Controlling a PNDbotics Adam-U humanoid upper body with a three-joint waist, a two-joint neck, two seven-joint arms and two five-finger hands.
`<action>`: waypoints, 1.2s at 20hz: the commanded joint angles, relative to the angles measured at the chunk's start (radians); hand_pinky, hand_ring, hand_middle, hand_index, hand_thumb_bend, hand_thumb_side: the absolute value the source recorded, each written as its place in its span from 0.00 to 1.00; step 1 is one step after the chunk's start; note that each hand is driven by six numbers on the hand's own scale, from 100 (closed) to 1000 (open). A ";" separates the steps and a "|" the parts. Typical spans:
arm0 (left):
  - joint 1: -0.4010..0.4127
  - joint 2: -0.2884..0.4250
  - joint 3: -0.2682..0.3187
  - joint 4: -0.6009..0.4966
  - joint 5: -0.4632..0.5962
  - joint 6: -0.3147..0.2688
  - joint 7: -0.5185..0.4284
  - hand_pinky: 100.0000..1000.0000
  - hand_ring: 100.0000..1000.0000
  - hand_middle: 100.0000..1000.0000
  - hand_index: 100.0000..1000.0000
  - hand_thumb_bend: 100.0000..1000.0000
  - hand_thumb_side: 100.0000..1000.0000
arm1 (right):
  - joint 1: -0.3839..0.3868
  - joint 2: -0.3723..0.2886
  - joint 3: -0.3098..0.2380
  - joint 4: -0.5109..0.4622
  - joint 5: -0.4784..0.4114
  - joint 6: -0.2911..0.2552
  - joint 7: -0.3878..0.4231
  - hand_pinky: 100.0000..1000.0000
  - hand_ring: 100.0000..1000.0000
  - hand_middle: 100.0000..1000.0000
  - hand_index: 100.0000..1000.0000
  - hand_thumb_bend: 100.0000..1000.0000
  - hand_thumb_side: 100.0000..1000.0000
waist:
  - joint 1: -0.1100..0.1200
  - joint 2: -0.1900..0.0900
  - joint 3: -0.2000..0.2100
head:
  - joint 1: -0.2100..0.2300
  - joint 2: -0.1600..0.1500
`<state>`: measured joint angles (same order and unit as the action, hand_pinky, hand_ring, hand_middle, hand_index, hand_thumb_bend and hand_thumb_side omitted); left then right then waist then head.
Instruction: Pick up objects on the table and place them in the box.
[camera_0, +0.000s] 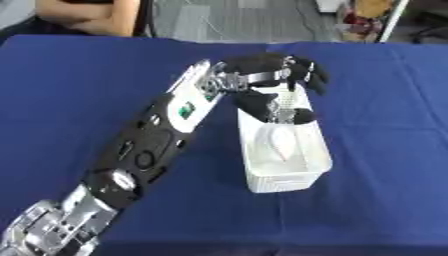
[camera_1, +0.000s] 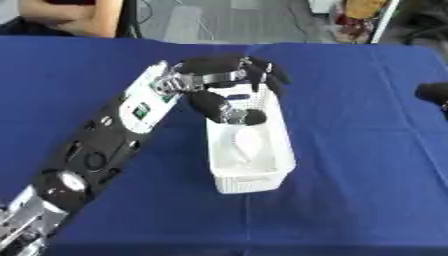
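A white slotted box (camera_0: 297, 176) stands on the blue table, long side running away from me. A pale white object (camera_0: 282, 141) lies inside on its floor. My left hand (camera_0: 262, 67) hovers over the box's far end, its arm coming in from the lower left. The fingers (camera_0: 308, 75) droop over the far rim and the thumb (camera_0: 262, 106) points right, across the box, with nothing held between them. The white object is just below the thumb tip, apart from it. A dark part of my right hand (camera_1: 434, 93) shows only at the right edge of the right eye view.
The blue cloth (camera_0: 385, 150) covers the whole table, bare to the left and right of the box. A person sits beyond the far left edge. Floor clutter lies past the far right edge.
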<state>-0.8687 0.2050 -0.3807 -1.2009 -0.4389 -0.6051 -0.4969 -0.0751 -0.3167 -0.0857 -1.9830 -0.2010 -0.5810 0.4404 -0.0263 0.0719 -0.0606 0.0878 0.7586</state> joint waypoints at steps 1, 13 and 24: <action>-0.012 0.002 0.006 -0.009 -0.027 -0.072 -0.038 0.66 0.77 0.87 0.80 0.58 0.88 | -0.003 -0.012 -0.005 -0.017 -0.003 0.001 0.002 0.82 0.80 0.75 0.85 0.00 0.67 | -0.001 -0.013 -0.002 | 0.006 -0.014; -0.006 0.001 0.008 0.002 -0.055 -0.083 -0.016 0.66 0.76 0.87 0.80 0.53 0.86 | -0.001 -0.011 -0.005 -0.017 0.000 0.001 0.001 0.82 0.81 0.75 0.85 0.00 0.67 | -0.002 -0.012 0.000 | 0.005 -0.013; 0.104 0.048 0.072 -0.161 0.202 0.014 0.075 0.53 0.72 0.89 0.78 0.02 0.86 | 0.002 -0.009 -0.013 -0.017 0.009 0.002 -0.003 0.82 0.81 0.75 0.85 0.00 0.67 | 0.002 -0.004 0.008 | -0.015 -0.017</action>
<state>-0.7532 0.2301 -0.3331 -1.3136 -0.2906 -0.6041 -0.4345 -0.0743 -0.3166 -0.0887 -1.9830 -0.1965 -0.5809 0.4396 -0.0240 0.0776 -0.0527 0.0862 0.7576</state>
